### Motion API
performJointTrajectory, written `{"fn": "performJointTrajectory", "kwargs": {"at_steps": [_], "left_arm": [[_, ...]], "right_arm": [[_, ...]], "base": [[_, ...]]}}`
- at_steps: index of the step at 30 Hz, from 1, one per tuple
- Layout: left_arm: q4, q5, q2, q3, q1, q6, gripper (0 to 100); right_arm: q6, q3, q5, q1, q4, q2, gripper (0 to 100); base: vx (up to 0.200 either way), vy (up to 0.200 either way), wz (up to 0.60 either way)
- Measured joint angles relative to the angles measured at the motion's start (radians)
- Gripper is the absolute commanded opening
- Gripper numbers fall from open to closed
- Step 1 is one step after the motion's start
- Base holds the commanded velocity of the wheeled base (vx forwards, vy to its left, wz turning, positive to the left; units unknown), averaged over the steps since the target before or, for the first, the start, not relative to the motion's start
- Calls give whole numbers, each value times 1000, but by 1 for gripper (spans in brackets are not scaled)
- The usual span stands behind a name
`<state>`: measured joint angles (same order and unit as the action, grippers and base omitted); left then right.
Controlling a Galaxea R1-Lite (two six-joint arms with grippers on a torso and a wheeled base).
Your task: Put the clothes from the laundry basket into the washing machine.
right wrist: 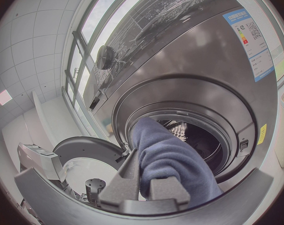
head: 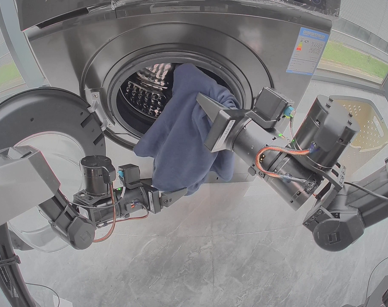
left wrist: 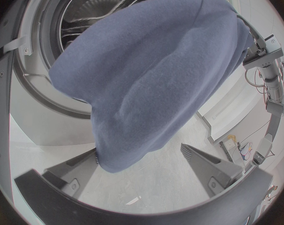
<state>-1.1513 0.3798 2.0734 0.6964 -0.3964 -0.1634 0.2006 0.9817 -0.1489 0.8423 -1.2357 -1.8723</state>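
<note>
A dark blue garment (head: 181, 141) hangs from my right gripper in front of the washing machine's round opening (head: 147, 94), not yet inside the drum, its lower part hanging in front of the front panel. My right gripper (head: 207, 103) is shut on the garment's upper right side at the rim of the opening; in the right wrist view the blue cloth (right wrist: 170, 160) is pinched between the fingers (right wrist: 126, 178). My left gripper (head: 179, 192) is open just beneath the garment's bottom hem. In the left wrist view the garment (left wrist: 154, 78) hangs above the spread fingers (left wrist: 207, 166), and its hem reaches down by one of them.
The machine's door (head: 40, 120) stands swung open to the left, just above my left arm. A pale perforated laundry basket (head: 364, 128) sits on the floor to the right of the machine, behind my right arm. Bare grey floor (head: 211, 252) lies in front.
</note>
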Motion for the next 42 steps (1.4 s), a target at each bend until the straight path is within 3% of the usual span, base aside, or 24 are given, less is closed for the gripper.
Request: {"fn": "performJointTrajectory", "kwargs": {"at_steps": [13, 19, 27, 33, 34, 42], "left_arm": [[-40, -2, -30, -56, -35, -5, 0], [-43, -6, -132, -147, -63, -5, 0], [-46, -46, -307, -277, -135, -6, 0], [-60, -52, -373, -306, -152, -21, 0], [-62, -53, -381, -308, -153, -22, 0], [-96, -60, -410, -293, -160, -32, 0]], "right_arm": [[0, -15, 1, -14, -1, 7, 0], [0, -34, 3, -21, -2, 7, 0], [1, -111, 15, -30, -21, 1, 0], [2, -130, 15, -24, -39, -14, 0], [2, -132, 13, -24, -39, -15, 100], [0, -169, 15, -29, -36, -16, 100]], "base": [[0, 0, 0], [0, 0, 0], [0, 0, 0], [0, 0, 0], [0, 0, 0], [0, 0, 0]]}}
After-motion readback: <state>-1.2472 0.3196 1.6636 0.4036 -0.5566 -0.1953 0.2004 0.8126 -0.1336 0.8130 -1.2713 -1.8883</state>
